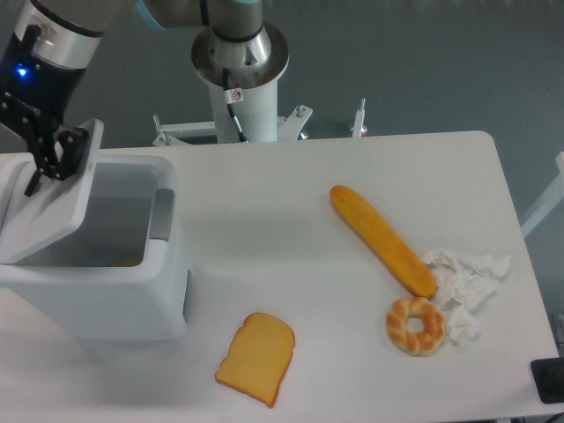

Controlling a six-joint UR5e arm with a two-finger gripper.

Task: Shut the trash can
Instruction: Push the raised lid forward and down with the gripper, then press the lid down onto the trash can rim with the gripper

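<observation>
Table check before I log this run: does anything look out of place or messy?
Crumpled white tissue lies loose at the table's right edge beside the baguette and ring bread. The trash can lid hangs half-tilted under the tool.

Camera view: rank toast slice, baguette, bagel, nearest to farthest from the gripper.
Measured from the gripper, at the trash can lid on the far left:
1. Toast slice, near front edge, just right of the can.
2. Baguette, right of centre, lying diagonally.
3. Bagel, front right, beside the crumpled tissue.
</observation>
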